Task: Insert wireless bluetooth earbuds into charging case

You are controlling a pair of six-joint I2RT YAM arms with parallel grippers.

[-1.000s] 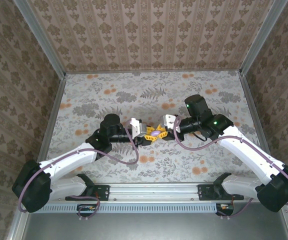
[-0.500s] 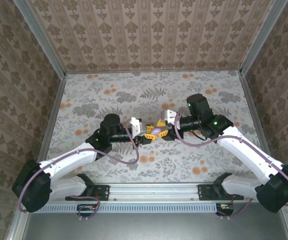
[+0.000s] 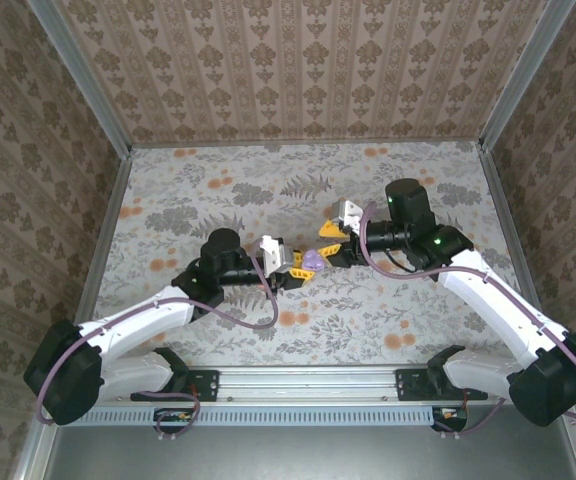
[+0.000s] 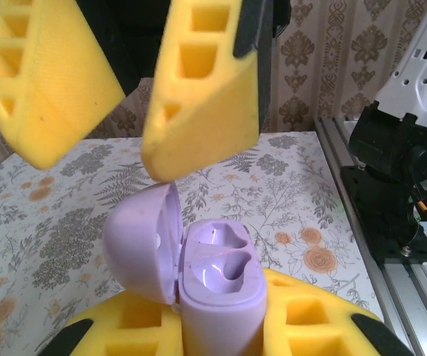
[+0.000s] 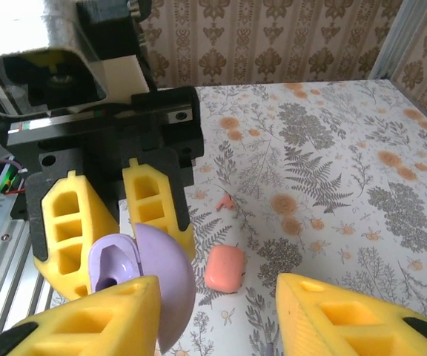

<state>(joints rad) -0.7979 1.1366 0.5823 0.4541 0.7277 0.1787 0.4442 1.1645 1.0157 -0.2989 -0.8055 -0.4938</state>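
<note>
Over the floral desk (image 3: pixel 218 190), the left pincer (image 3: pixel 290 268) is clenched on a purple case (image 4: pixel 213 282) with its lid open. The right pincer (image 5: pixel 213 319) gapes, released, beside that lid. The coral charging case (image 5: pixel 224 268) lies on the desk near them, with one earbud (image 5: pixel 226 201) just beyond it.

The surface (image 5: pixel 332 148) is pale, printed with grey ferns and orange flowers. A smooth coral-pink case (image 5: pixel 224 268) lies flat on it, just beyond the gap between the right jaws. Slightly farther out lies a tiny coral-pink piece (image 5: pixel 226 202), probably an earbud.
</note>
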